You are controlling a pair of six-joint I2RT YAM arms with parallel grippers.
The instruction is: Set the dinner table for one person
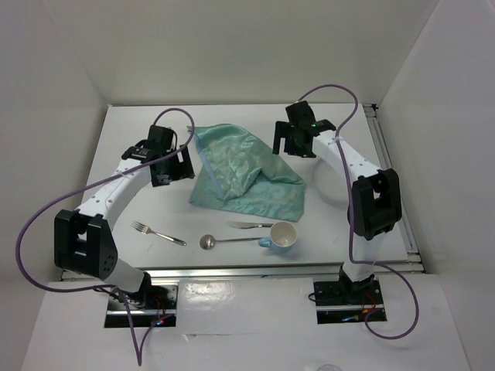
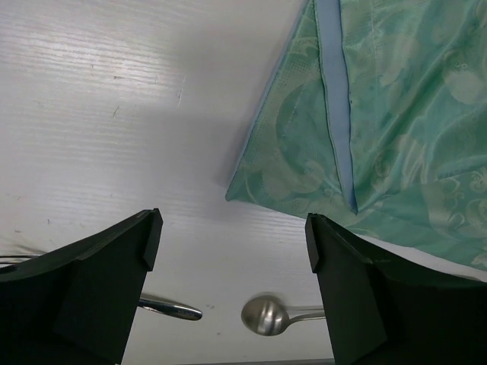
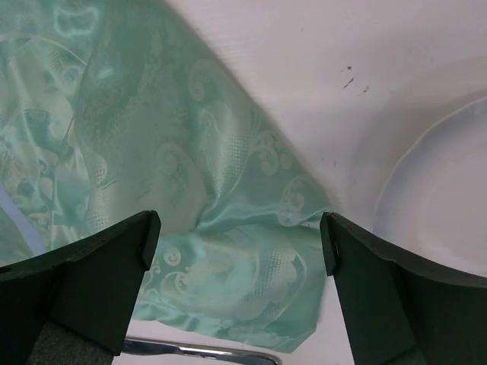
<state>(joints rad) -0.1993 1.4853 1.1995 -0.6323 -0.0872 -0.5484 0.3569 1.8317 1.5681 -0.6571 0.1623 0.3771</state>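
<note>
The table (image 1: 255, 114) is enclosed by white walls, and a teal placemat (image 1: 244, 174) lies crumpled and folded over itself near its middle. The left end effector (image 2: 232, 239) hangs above bare table just beside the left edge of the cloth, with the jaws fully apart and nothing held. The right end effector (image 3: 240, 243) hangs over the right corner of the cloth, also wide open and empty. A fork (image 1: 158, 233), a spoon (image 1: 232, 240), a knife (image 1: 249, 225) and a cup (image 1: 283, 236) lie along the near side, and a white plate (image 3: 449, 190) is seen just right of the cloth.

The step in hand is judged to be the spreading of the placemat. To do it well, two opposite corners should be pinched, and the cloth should be lifted a little before it is pulled flat, so that the folds are released. The knife lies very near the hem, and whether they touch cannot be told. Neither it nor the plate should be dragged along.
</note>
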